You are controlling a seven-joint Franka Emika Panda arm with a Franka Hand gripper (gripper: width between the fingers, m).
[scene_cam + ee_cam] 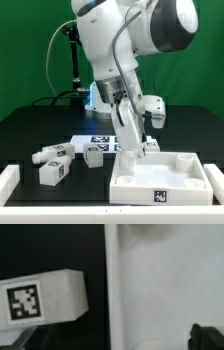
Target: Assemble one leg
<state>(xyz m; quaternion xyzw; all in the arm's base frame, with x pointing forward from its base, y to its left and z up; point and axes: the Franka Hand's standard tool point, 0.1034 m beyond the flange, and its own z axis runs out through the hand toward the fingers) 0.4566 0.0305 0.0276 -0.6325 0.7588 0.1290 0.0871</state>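
Nearest, at five o'clock in the exterior view: white tray [185, 190], one square tag, no words. Just outside its wall, on black table [50, 246]: the leg [45, 297], checker tag, no letters. Over the tray's eleven o'clock corner: gripper [138, 140], fingers wide apart, holding nothing. Best: lower astride the tray's wall, line up, pinch softly.

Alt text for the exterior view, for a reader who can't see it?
A white arm reaches down to the far corner of a white tray on a black table. Small tagged legs lie loose toward the exterior view's left.
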